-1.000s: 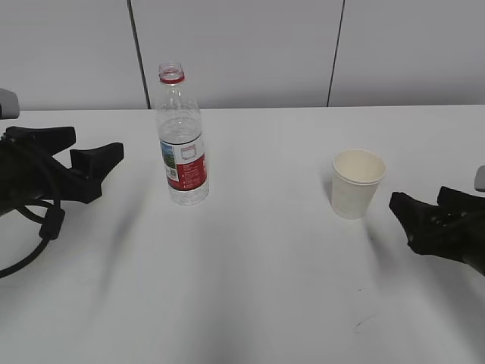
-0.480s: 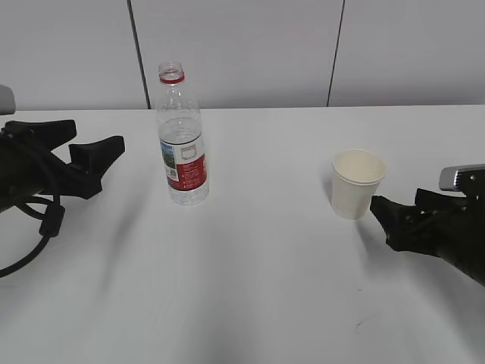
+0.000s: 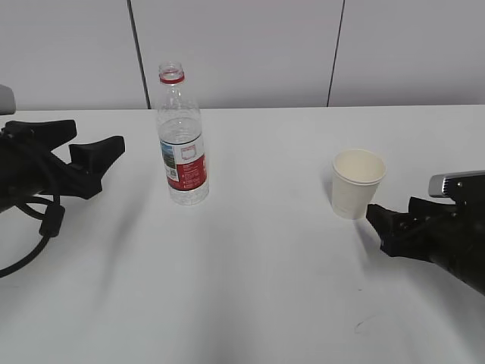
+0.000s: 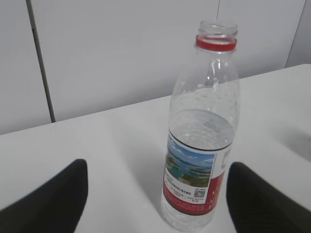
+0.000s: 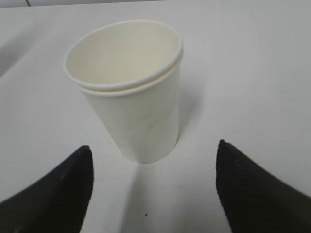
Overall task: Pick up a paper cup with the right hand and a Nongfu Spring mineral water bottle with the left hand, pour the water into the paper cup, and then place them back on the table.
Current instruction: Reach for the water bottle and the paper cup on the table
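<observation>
Moved since earlier: right hand [image 3: 385,221] had crept left toward the paper cup [image 3: 357,183]; left hand [image 3: 97,155], bottle and cup had kept their places.
Right hand: fingers spread wide, holding nothing; in the right wrist view its two dark fingertips [image 5: 58,189] sat at the lower corners with the cup between and beyond them, not touching.
Left hand: wide apart at the left edge, empty, facing the Nongfu Spring mineral water bottle [image 3: 182,137].
Bottle: upright, uncapped, left of centre, water [image 4: 201,128] partly filling it.
Cup: upright, right of centre on the white worktop [image 3: 258,273].
</observation>
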Available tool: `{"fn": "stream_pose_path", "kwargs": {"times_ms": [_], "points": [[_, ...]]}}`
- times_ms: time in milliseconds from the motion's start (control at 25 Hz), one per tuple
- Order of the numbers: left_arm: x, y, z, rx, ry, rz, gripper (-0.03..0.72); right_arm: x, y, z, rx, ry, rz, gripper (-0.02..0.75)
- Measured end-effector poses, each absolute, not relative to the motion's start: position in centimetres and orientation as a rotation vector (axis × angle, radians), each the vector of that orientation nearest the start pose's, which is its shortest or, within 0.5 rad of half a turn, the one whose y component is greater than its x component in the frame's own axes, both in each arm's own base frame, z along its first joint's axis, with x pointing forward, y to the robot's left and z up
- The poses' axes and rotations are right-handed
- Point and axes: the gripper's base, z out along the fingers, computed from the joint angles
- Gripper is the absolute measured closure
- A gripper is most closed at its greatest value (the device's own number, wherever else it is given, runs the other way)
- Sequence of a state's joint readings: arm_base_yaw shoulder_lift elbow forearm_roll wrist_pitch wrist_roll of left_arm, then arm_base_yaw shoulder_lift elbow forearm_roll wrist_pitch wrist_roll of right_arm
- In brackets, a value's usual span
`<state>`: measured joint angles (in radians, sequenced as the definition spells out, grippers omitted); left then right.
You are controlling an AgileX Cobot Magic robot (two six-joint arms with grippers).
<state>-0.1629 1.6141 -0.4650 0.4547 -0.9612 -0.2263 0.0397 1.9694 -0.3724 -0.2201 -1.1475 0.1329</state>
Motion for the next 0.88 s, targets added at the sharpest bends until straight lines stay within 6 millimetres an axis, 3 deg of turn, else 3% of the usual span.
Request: {"fn": "stream_pose_path", "kwargs": {"times_ms": [280,880], "points": [[26.7,-7.7,18.2,0.45,1.669,-0.403,0.162,26.6,3.0,8.8,-0.15,1.932,0.258,0.111],[26.7,-7.7,18.2,0.452,1.669,-0.403,0.162,30.1,3.8,7.3,-0.239,1.894,0.304,0.106]]}}
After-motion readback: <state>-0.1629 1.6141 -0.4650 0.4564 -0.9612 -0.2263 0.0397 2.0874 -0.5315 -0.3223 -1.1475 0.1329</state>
